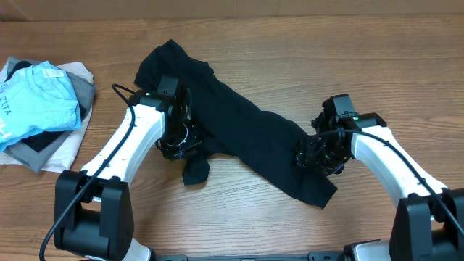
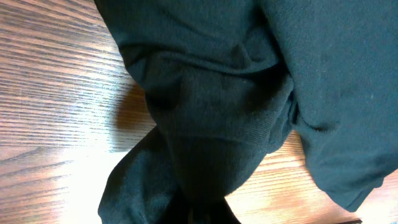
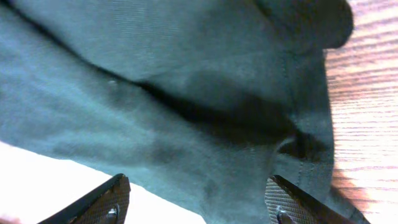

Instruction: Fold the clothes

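**A:** Note for the log: where did the black garment (image 1: pixel 239 138) lie?

**B:** Spread on the table (image 1: pixel 239 225), long axis on a diagonal. It ran from beyond and outboard of the left gripper (image 1: pixel 176 138) down to just past the right gripper (image 1: pixel 313 154). Both grippers were low on the cloth, the left about mid-length on the near edge, the right close to the lower end.

**A:** State of the right fingers?

**B:** Apart. In the right wrist view both fingertips (image 3: pixel 115 196) showed with a wide gap. The fabric lay ahead of them and across that gap, with a seam running off to one side. Nothing was gripped.

**A:** And the left?

**B:** Shut. The left wrist view was filled with bunched cloth funnelling toward the camera, and the fingers were hidden under it. It was a pinch.

**A:** What did the next move depend on?

**B:** My judgement: the right arm was nearer the lower end. That end lay straight ahead of its open fingers, so closing there would give a hold for carrying it along the axis toward the far end.

**A:** Anything else?

**B:** A pile of clothes (image 1: pixel 40 109) sat well outboard of the left fingers, untouched.
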`<state>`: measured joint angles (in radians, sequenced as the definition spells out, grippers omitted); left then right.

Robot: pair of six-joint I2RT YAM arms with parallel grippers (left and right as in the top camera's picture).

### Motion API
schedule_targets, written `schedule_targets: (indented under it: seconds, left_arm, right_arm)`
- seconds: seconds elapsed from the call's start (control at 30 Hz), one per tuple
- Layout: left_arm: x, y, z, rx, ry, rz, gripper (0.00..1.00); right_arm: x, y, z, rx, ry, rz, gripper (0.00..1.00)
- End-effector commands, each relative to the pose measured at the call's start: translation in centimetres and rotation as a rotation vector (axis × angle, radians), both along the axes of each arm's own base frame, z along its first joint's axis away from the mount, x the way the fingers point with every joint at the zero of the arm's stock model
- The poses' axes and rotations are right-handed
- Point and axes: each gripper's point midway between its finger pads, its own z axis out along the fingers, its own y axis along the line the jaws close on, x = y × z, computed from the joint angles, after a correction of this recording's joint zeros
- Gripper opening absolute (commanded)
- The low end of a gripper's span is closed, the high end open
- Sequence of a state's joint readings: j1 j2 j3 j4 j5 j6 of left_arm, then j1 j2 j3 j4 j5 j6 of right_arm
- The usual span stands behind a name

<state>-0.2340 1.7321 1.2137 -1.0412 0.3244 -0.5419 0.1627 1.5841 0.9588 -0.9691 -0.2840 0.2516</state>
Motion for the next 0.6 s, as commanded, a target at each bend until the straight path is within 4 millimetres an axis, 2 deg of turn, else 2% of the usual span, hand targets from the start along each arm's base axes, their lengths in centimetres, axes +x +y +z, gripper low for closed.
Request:
schedule_targets:
  seconds: [0.0, 0.1, 0.13, 0.17, 0.3, 0.43, 0.57]
  left_arm:
    - [0.2, 0.1, 0.4, 0.005, -0.025, -0.027, 0.04]
    - [0.2, 0.1, 0.4, 0.005, -0.025, -0.027, 0.04]
    - [0.2, 0.1, 0.4, 0.005, -0.025, -0.027, 0.04]
    - [0.2, 0.1, 0.4, 0.005, -0.025, -0.027, 0.04]
    - [0.2, 0.1, 0.4, 0.005, -0.026, -0.027, 0.04]
    - [0.0, 0.1, 0.4, 0.007, -0.019, -0.031, 0.04]
    - [-0.8, 1.3, 0.2, 0.071, 0.01, -0.042, 0.04]
  right_arm:
    - [-0.4, -0.4, -1.5, -0.032, 0.068, -0.05, 0.74]
    - [-1.0, -0.5, -2.7, -0.042, 0.122, -0.061, 0.73]
    - [-1.1, -0.5, -3.1, -0.045, 0.139, -0.06, 0.71]
    - [-1.2, -0.5, -3.3, -0.047, 0.148, -0.06, 0.64]
    - [-0.9, -0.5, -3.4, -0.047, 0.146, -0.062, 0.05]
    - [0.3, -0.9, -2.1, -0.044, 0.131, -0.084, 0.04]
    - [3.6, -2.8, 1.0, -0.083, 0.059, -0.136, 0.04]
